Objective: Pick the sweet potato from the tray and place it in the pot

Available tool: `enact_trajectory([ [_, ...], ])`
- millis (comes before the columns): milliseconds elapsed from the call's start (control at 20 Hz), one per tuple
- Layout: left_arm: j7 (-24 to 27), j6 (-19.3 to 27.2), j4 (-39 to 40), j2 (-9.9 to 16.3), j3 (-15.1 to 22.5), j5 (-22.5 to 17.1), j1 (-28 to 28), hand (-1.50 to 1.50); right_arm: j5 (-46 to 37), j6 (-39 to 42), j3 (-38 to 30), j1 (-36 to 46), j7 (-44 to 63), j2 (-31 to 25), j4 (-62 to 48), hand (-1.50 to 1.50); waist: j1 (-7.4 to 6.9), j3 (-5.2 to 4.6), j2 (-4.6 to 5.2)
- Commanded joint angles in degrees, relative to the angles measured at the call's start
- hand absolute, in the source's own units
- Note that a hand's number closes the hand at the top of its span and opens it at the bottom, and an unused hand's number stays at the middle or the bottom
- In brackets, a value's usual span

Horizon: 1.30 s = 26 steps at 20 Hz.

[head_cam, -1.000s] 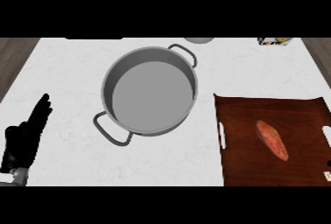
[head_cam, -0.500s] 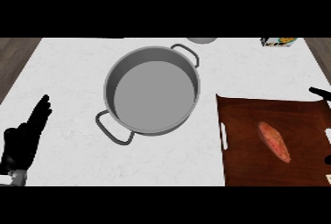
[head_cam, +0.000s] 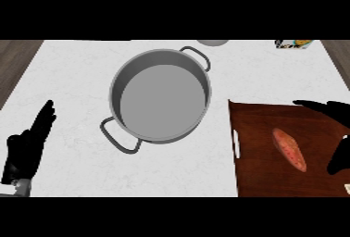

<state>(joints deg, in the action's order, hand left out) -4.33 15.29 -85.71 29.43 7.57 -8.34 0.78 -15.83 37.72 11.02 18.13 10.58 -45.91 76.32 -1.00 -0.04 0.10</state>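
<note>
— Where do we find the sweet potato?

— We see the orange, elongated sweet potato (head_cam: 289, 149) lying untouched on the dark brown wooden tray (head_cam: 256, 129), at four o'clock on the white marbled surface (head_cam: 68, 69). The round grey metal pot (head_cam: 161, 102), two-handled, sits near the centre, just beside the tray's left edge.

— And the robot hands?

— Our right robot hand (head_cam: 333, 111) shows at three o'clock over the tray's right side, fingers spread apart, clear of the sweet potato. Our left robot hand (head_cam: 27, 148) rests at eight o'clock near the edge, fingers straight and pointing up, holding nothing, well apart from the pot.
</note>
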Motion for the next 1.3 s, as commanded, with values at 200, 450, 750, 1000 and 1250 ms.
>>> enact_trajectory([
  [200, -2.7, -1.3, 0.8, -1.8, -2.2, 3.1, -2.7, 0.00, -4.1, 5.8, 1.9, 4.3, 9.1, 8.1, 0.8, -1.50, 0.93, 0.02, -0.13],
  [450, -4.3, -3.7, -3.9, -1.8, -4.1, 3.4, 1.1, 0.00, -10.5, 4.5, 2.7, 3.6, 9.2, 11.5, -1.7, -1.50, 0.63, 0.05, -0.11],
  [750, 1.9, -6.1, 0.2, -5.1, -5.9, 4.9, 3.5, 0.00, -15.1, 7.1, 1.8, 4.9, 5.9, 12.4, -5.9, -1.50, 0.68, 0.03, -0.10],
  [1000, -2.6, -7.2, -1.3, -5.0, -8.5, 6.2, 1.3, 0.00, -19.6, 4.3, 2.3, 1.0, 7.4, 16.6, -5.0, -1.50, 0.81, 0.04, -0.12],
  [1250, -3.6, -7.7, -6.8, -7.5, -8.7, 8.1, 4.5, 0.00, -23.8, 4.0, -0.3, 4.7, 1.6, 15.5, -11.9, -1.50, 0.50, 0.06, -0.10],
])
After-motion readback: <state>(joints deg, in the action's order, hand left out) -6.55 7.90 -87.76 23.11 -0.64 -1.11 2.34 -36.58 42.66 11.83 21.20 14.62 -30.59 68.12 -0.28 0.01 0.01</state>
